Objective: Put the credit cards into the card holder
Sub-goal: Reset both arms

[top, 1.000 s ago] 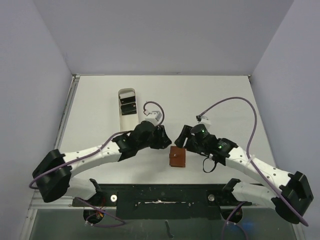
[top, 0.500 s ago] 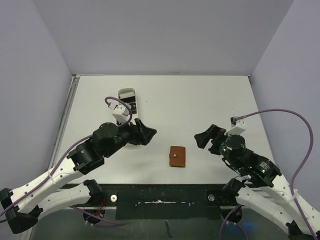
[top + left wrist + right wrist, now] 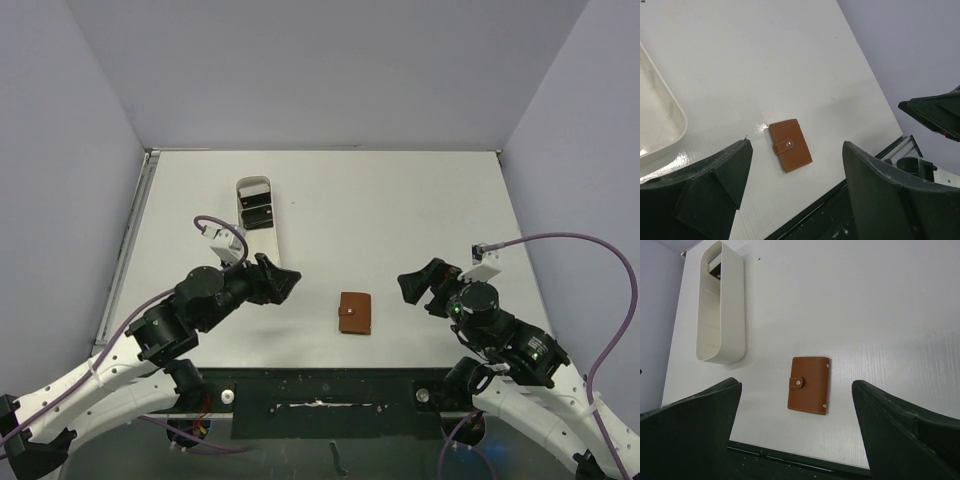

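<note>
The card holder (image 3: pixel 354 313) is a small brown leather wallet lying flat near the table's front edge, folded shut with its tab snapped. It also shows in both wrist views (image 3: pixel 790 145) (image 3: pixel 809 385). Dark credit cards (image 3: pixel 257 211) lie in the far end of the long white tray (image 3: pixel 246 240); one edge of a card (image 3: pixel 715 266) peeks out in the right wrist view. My left gripper (image 3: pixel 283 279) (image 3: pixel 797 146) hovers left of the wallet, open and empty. On the wallet's right, my right gripper (image 3: pixel 420 285) (image 3: pixel 796 386) is also open and empty. Neither touches the wallet.
The white tray (image 3: pixel 722 315) stands at the back left, its near end (image 3: pixel 660 120) close to my left gripper. The table's dark front rail (image 3: pixel 330 385) runs just below the wallet. Grey walls close in the left, right and back.
Both grippers were close to the wallet a second ago. They have opened wide and drawn back to either side, leaving the wallet closed on the table.
</note>
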Available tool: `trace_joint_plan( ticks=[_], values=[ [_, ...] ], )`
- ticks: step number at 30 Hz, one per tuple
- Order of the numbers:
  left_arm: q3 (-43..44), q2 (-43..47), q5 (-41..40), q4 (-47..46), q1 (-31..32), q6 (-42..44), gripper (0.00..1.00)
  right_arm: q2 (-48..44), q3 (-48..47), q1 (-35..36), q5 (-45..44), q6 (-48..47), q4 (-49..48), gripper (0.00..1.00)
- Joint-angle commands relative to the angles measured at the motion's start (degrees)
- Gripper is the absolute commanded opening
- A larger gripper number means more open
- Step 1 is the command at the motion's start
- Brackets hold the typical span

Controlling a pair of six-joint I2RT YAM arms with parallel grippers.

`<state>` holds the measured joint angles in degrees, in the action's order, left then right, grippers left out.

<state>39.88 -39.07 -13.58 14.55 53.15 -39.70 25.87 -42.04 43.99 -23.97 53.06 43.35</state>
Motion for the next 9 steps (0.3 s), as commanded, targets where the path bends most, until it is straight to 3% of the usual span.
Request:
trace_joint_plan(
  ticks=[1,9],
  values=[
    [0.1,1.1,-2.0,-5.2,-0.2,-0.5,0.73,0.3,0.3,0.5,0.1,-0.7,-3.8,0.98],
    [0.9,-0.4,-3.7,-4.3,-0.1,0.4,0.73,1.1,0.1,0.5,0.2,-0.4,-3.6,0.98]
  ],
)
